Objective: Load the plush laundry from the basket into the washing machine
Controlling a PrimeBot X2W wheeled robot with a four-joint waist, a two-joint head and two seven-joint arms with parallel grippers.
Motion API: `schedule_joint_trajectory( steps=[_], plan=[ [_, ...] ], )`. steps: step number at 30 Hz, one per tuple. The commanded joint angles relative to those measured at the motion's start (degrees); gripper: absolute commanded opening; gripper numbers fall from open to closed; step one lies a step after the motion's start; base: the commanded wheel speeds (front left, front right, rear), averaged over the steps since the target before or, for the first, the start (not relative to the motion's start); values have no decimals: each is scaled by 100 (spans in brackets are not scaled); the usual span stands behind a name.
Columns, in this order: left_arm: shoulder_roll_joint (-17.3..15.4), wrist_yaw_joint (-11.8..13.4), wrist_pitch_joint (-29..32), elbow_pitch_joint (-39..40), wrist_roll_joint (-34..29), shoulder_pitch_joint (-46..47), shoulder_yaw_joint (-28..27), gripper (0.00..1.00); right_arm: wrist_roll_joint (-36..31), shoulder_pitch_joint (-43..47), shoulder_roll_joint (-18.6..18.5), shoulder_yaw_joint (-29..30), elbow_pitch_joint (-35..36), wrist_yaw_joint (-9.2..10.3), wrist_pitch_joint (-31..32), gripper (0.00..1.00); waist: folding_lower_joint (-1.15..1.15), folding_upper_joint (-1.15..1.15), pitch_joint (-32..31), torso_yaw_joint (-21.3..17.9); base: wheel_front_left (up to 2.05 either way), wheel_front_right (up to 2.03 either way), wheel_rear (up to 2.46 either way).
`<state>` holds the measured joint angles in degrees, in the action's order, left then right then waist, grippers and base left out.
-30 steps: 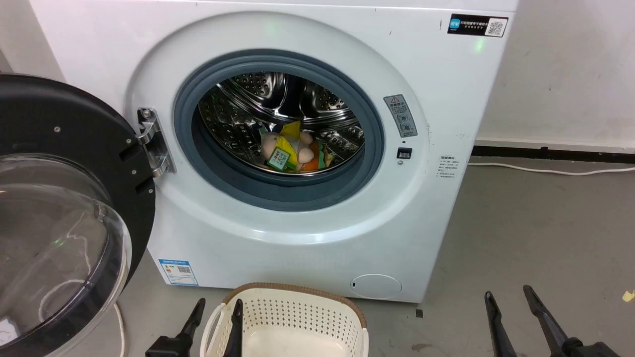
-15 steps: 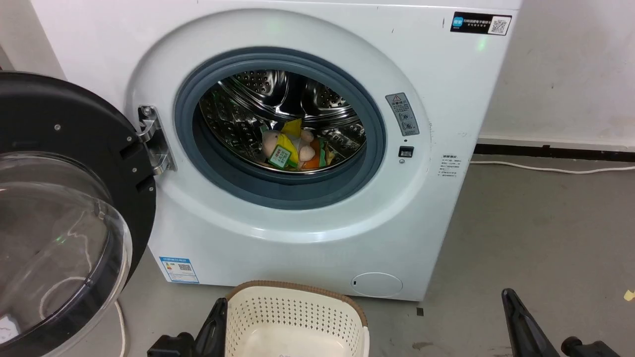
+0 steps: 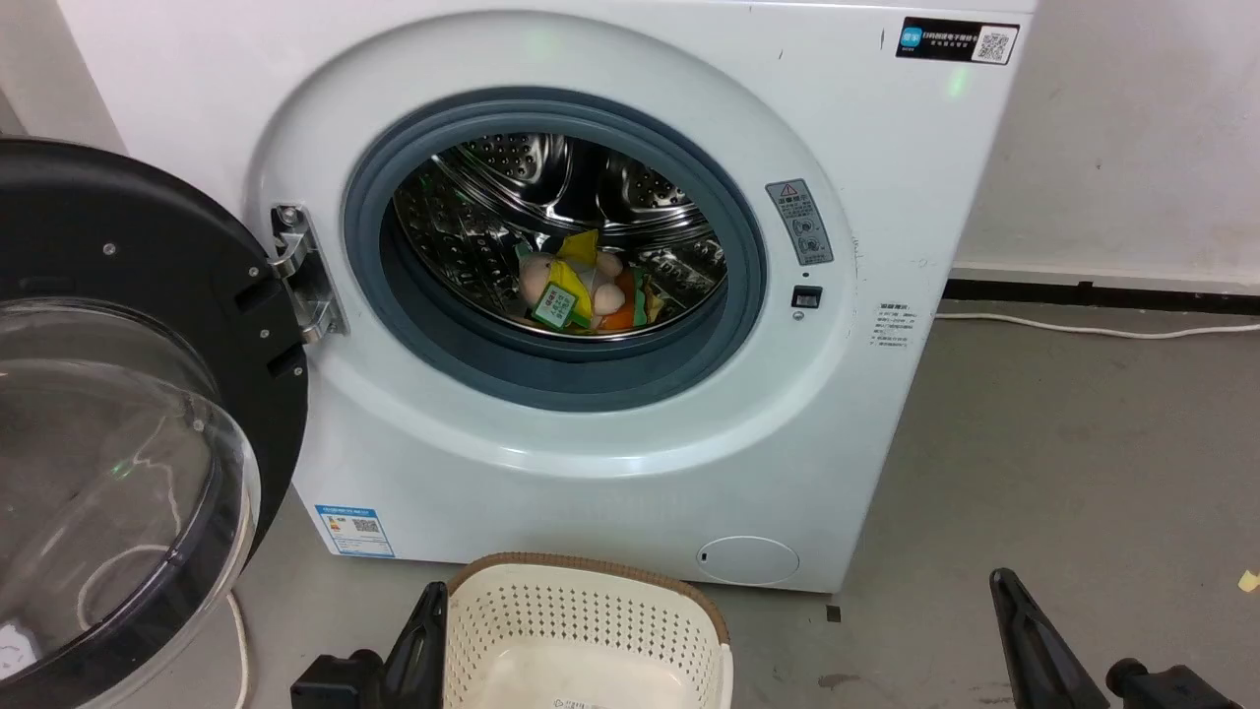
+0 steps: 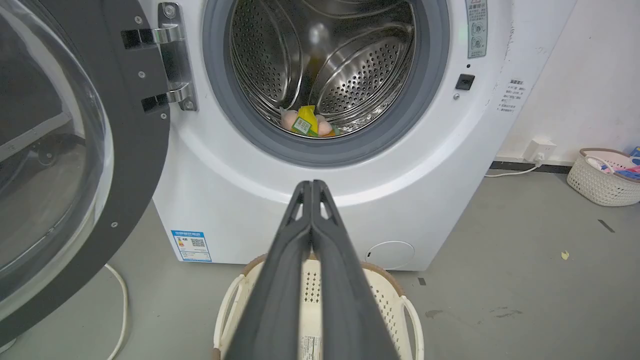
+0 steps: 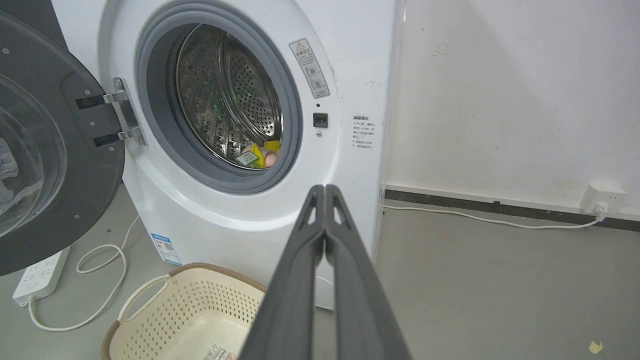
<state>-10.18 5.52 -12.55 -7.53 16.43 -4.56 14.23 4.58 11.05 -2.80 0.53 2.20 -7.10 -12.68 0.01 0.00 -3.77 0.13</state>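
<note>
Nearest, the left gripper (image 4: 311,183) sits low beside the basket's left rim, its two fingers pressed flat together with nothing between them. The right gripper (image 5: 325,187) is squeezed together the same way, holding nothing, and hangs over bare floor well to the right. Both being empty and low suggests that neither has anything to carry just now.

The basket (image 3: 591,630) stands on the floor just in front of the washer (image 3: 610,473), under its mouth, which probably keeps the lift from one to the other short. The part of its bottom that shows bears a label and no toy.

The door (image 3: 128,246) is swung wide to the left, leaving the mouth free for an arm to reach in.

Farthest in, the toy (image 3: 576,295) lies on the low front part of the drum (image 3: 551,177), just behind the gasket (image 3: 581,379), its green tag facing out. It is well apart from both grippers: beyond and above them, almost straight ahead of the left fingertips, ahead and to the left of the right ones. Going by this, the loading looks done.
</note>
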Motion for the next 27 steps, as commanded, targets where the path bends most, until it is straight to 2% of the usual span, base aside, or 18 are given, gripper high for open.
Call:
schedule_joint_trajectory(
  steps=[1,27],
  plan=[
    [21,-27,37,47,-80,67,-49,0,-26,-126,-1,-7,-28,-6,45,0,0,0,5,0,0,0,0],
    [198,-158,341,224,-471,164,-392,0,-134,-371,-3,-19,-76,-14,350,0,0,0,98,-3,0,0,0]
  ],
)
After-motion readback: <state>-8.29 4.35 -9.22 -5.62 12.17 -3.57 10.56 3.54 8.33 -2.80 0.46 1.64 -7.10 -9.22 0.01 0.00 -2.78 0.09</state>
